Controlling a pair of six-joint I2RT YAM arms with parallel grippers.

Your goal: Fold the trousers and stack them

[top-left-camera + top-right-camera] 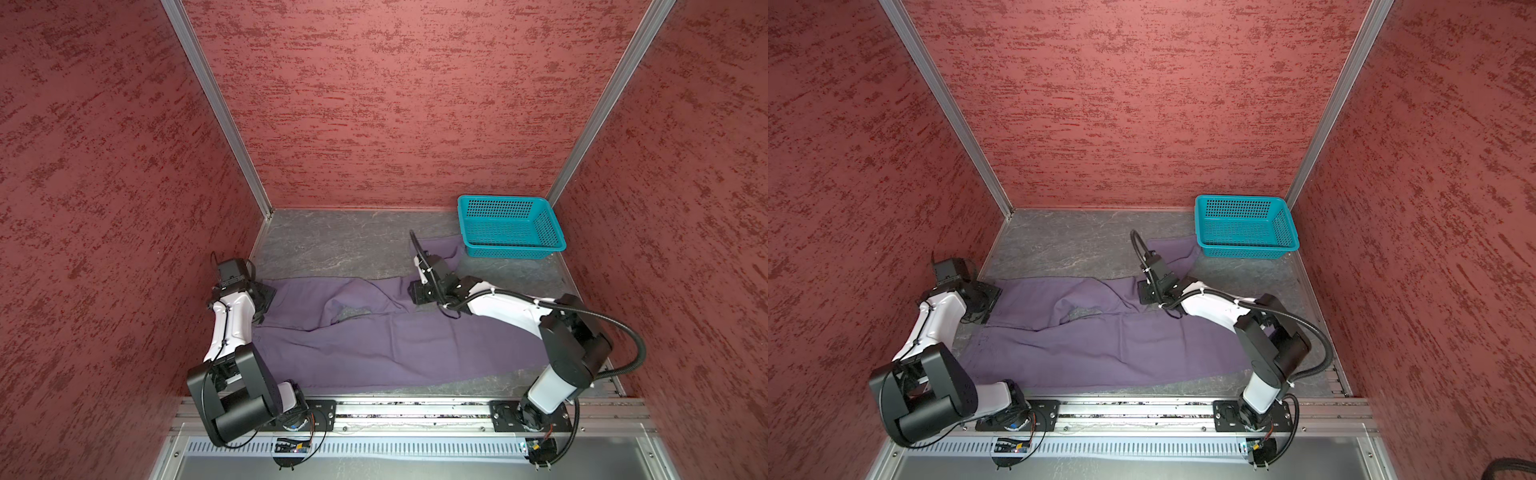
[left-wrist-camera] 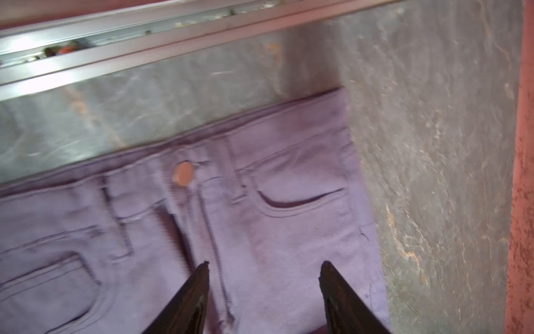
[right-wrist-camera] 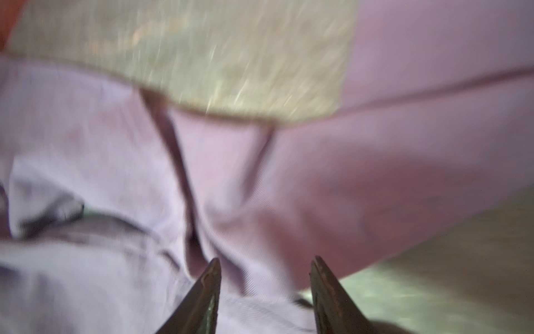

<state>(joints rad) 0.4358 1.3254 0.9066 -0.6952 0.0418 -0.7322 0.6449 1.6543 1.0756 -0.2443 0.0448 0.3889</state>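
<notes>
The muted-purple trousers (image 1: 374, 345) (image 1: 1100, 353) lie spread on the grey table. Their waistband is at the left, one leg runs along the front to the right, and the other leg bends back towards the basket. My left gripper (image 1: 264, 299) (image 1: 984, 300) (image 2: 264, 264) hovers open just over the waist end, near the fly and the orange button (image 2: 183, 173), with nothing between its fingers. My right gripper (image 1: 415, 293) (image 1: 1144, 293) (image 3: 265, 260) is open over the creased far leg (image 3: 86, 173), with cloth below it but not pinched.
An empty teal perforated basket (image 1: 511, 251) (image 1: 1246, 251) stands at the back right corner, touching the far leg's end. Red textured walls close in three sides. A metal rail (image 1: 415, 409) with both arm bases runs along the front edge. Bare grey tabletop (image 1: 332, 241) lies behind the trousers.
</notes>
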